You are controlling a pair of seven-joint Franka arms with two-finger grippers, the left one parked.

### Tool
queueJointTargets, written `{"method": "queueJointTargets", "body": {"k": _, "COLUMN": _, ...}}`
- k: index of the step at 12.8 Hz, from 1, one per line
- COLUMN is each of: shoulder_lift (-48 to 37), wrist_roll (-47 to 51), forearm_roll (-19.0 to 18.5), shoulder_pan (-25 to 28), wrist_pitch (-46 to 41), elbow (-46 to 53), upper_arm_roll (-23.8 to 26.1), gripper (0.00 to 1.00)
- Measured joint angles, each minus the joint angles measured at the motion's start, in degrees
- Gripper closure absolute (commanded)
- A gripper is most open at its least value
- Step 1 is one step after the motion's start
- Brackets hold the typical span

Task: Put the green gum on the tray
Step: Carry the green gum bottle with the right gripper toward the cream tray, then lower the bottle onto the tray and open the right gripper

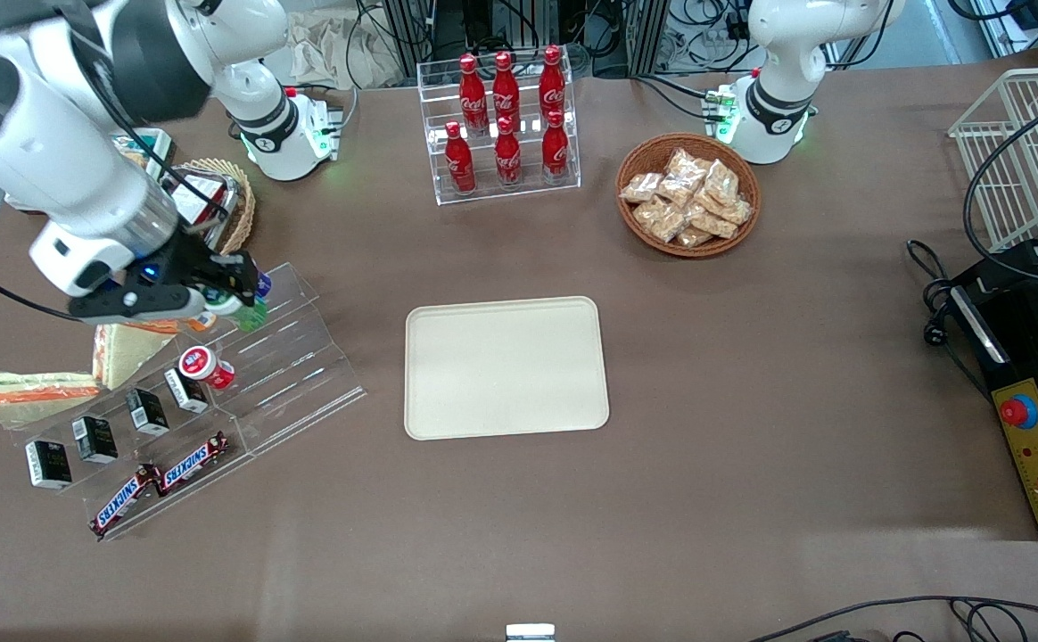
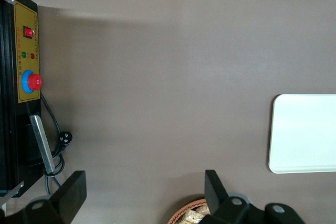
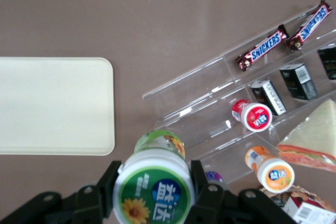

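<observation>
Gum sits clamped between my gripper's [image 3: 153, 192] fingers: the green gum [image 3: 153, 191], lid toward the wrist camera. In the front view I see the tray [image 1: 506, 367] at frame centre, the gripper at left.

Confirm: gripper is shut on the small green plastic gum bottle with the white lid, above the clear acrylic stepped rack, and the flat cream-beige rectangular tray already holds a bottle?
Wrong on the tray: it holds nothing, as the front view shows. The rest stands: the gripper is shut on the green gum above the acrylic rack.
</observation>
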Motion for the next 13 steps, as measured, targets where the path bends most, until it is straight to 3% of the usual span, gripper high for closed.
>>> {"method": "queueJointTargets", "body": {"k": 3, "shoulder_lift": 3.6, "wrist_roll": 10.1, "forearm_roll": 0.5, "shoulder_pan": 4.7, "wrist_pitch": -2.3, "elbow": 4.9, "upper_arm_roll": 0.2, "gripper": 1.0}}
{"method": "queueJointTargets", "body": {"k": 7, "shoulder_lift": 8.0, "wrist_roll": 23.5, "forearm_roll": 0.5, "shoulder_pan": 12.5, "wrist_pitch": 1.0, "elbow": 5.6, "upper_arm_roll": 0.5, "gripper": 1.0}}
{"method": "queueJointTargets", "body": {"k": 13, "shoulder_lift": 13.0, "wrist_roll": 27.1, "forearm_roll": 0.5, "shoulder_pan": 15.7, "wrist_pitch": 5.9, "elbow": 5.6, "upper_arm_roll": 0.4, "gripper": 1.0}}
